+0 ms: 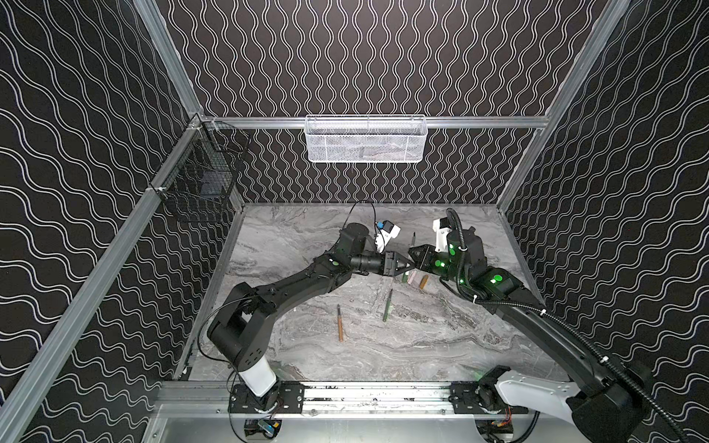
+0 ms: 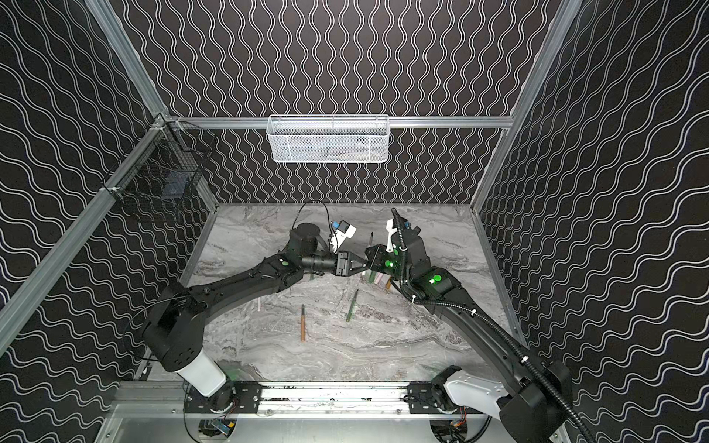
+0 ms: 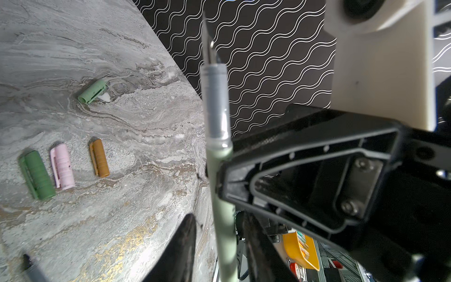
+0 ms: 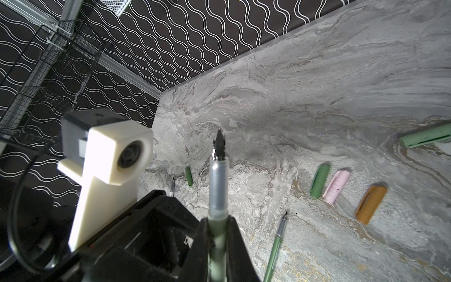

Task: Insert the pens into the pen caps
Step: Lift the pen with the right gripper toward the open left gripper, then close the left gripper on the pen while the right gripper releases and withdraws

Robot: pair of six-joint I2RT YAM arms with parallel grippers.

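The pale green pen [image 4: 218,188], a slim barrel with a translucent grey grip and a dark tapered nib, is held above the middle of the desk [image 1: 441,345], toward its far edge. It is clamped in the right tool [image 4: 217,227]. The barrel is straddled by the left tool [image 3: 217,217], whose black fingers are parted, with a gap seen beside one. On the veined grey marble, three stubby ribbed caps are laid side by side: dark green cap [image 3: 37,174], pink cap [image 3: 63,166], orange-brown cap [image 3: 99,158]. The pale green cap [image 3: 93,91] is set well apart.
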